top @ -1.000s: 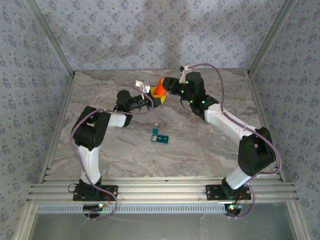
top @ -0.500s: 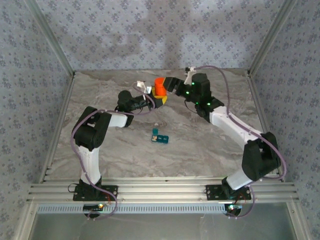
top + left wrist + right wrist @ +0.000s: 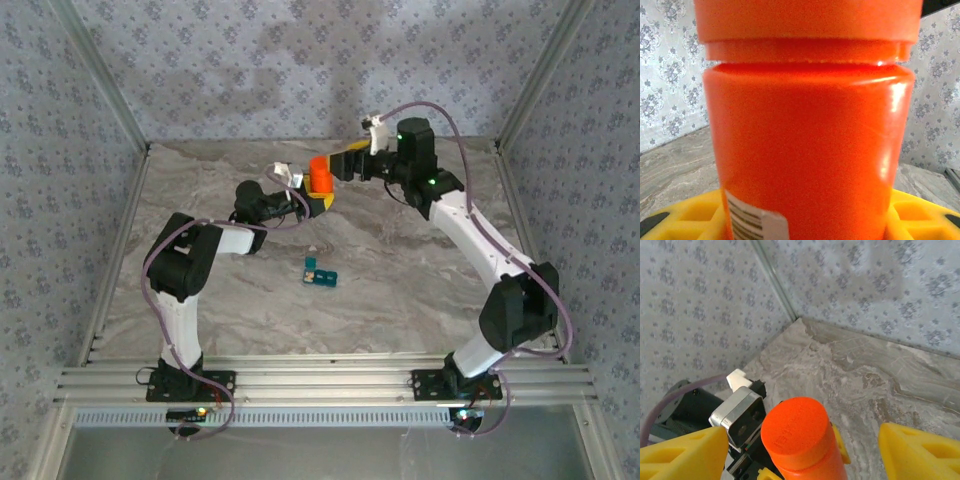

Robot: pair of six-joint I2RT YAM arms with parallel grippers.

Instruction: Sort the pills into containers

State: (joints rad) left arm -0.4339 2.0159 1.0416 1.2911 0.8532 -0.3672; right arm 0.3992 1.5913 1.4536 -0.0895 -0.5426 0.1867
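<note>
The right gripper (image 3: pixel 340 166) has let go of the bottle (image 3: pixel 320 180) and drawn back toward the upper right of the top view; its fingers now stand wide apart, and in its wrist view they sit either side of the cap (image 3: pixel 794 427) without touching it. The bottle stands upright in the upper middle of the frame, clamped low on its body by the left gripper (image 3: pixel 320 200). The cap looks still seated on it. The containers (image 3: pixel 321 273) lie on the table (image 3: pixel 420 280) in the middle of the frame, well below the bottle and apart from both grippers.

Risks, as I judge them:
- The cap is not yet off, so the right gripper must take it again. A close that lands off-centre could tip the bottle in the left fingers or slide off the smooth cap
- A twist on the cap may just spin the whole bottle if the left grip is loose
- The bottle is far from the containers. Tipping it where it stands would scatter pills over the table
- The containers are small and light, so a careless approach could push them aside

No pills can be seen
</note>
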